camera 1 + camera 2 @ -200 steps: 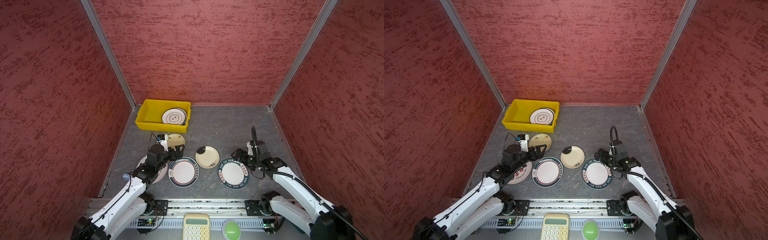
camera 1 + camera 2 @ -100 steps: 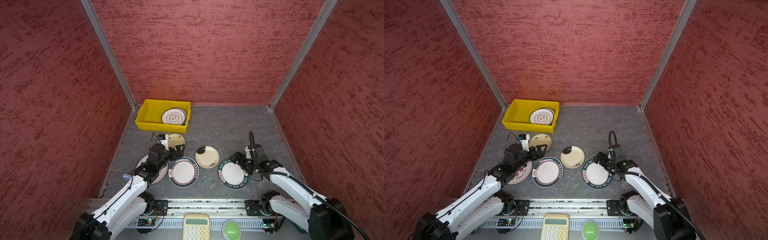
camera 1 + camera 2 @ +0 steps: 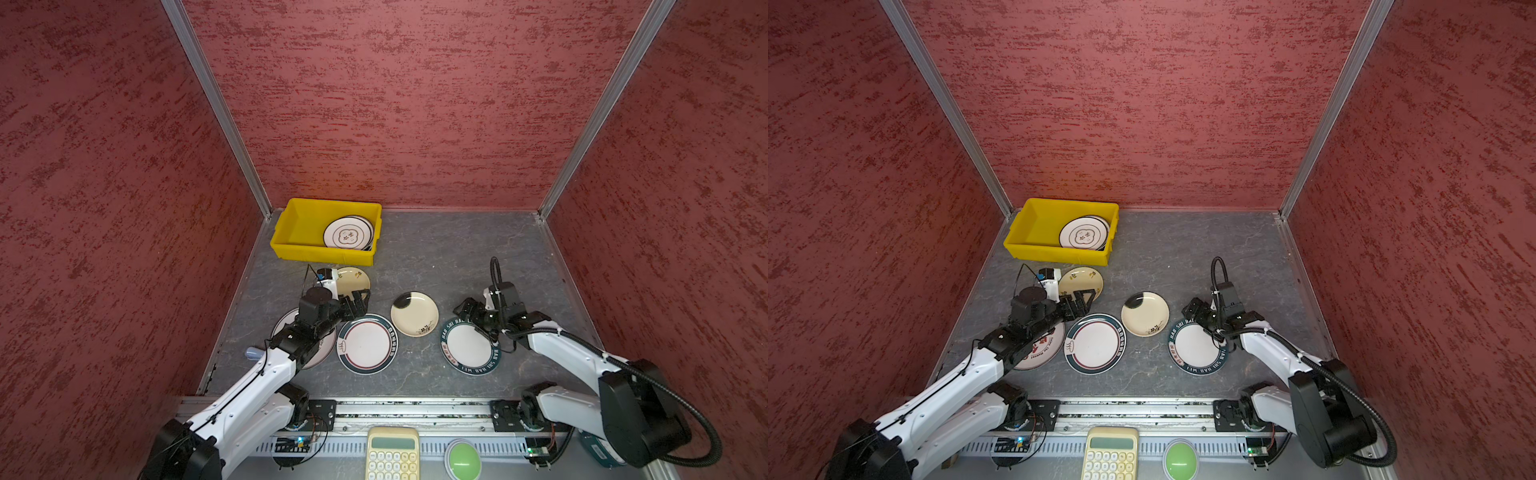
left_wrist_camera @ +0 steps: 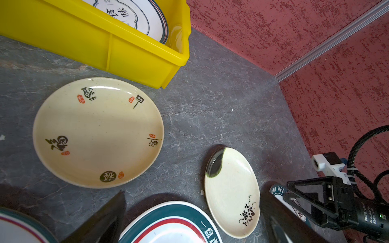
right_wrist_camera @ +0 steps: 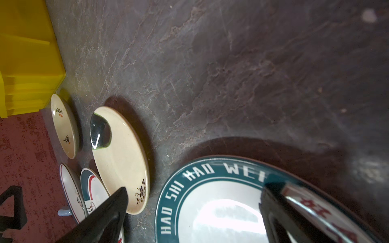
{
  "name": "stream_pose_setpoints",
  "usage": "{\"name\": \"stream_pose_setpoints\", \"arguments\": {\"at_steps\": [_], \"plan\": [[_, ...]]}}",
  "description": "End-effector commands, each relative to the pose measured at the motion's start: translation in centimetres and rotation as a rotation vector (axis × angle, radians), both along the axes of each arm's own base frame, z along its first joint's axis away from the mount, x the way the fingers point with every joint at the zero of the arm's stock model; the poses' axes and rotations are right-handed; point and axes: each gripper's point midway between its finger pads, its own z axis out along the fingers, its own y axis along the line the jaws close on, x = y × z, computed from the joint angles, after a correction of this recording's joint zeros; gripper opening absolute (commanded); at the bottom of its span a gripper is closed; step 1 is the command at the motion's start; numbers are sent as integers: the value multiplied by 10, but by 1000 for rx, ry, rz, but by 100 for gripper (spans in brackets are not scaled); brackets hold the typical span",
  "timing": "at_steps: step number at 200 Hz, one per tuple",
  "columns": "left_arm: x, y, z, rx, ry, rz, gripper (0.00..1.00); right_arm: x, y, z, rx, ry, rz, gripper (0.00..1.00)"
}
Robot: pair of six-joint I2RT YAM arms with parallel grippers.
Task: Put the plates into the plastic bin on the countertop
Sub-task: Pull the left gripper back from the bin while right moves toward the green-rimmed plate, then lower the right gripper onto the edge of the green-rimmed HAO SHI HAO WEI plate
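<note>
Five plates lie flat on the dark grey veined stone bench [image 3: 457, 249]. More are stacked in the bright yellow plastic bin [image 3: 320, 252] at the far left corner, topped by a white plate with a scalloped dark outline [image 3: 348, 235]. Left jaws: spread wide, empty, hovering over the gap between the cream plate with brushed characters [image 3: 355, 279] and the white plate with a dark green rim and red ring [image 3: 367, 344]. Right jaws: spread wide, empty, low over the far rim of the white plate with a teal lettered rim [image 3: 471, 347]; you cannot tell whether they touch it. Between the arms sits the cream plate with a dark glazed patch [image 3: 414, 314]. Judgement: the plates are stiff, glossy and slick, and likely to chip if dropped. The flat centre gives you nothing, so take the raised rim, one jaw above and one under the lip, and lift level. Both top views show a white red-lettered plate [image 3: 1038, 351] partly under the left arm; the left wrist view catches only a sliver. The right wrist view alone shows how near the jaw sits to the teal rim.
</note>
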Motion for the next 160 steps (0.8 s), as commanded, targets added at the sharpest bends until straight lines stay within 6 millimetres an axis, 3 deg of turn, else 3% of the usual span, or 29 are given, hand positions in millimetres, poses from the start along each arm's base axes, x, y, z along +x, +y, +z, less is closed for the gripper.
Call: {"name": "stream_pose_setpoints", "arguments": {"at_steps": [1, 82, 89, 160], "plan": [[4, 0, 7, -1, -26, 11, 99, 19, -4, 7, -23, -52, -35, 99], [4, 5, 7, 21, -26, 26, 99, 60, 18, 6, 9, -70, 14, 99], [4, 5, 7, 24, -27, 28, 99, 62, 20, -2, 12, -50, 22, 99], [5, 7, 8, 30, -25, 33, 99, 92, 41, 4, 59, -89, 76, 99]]}}
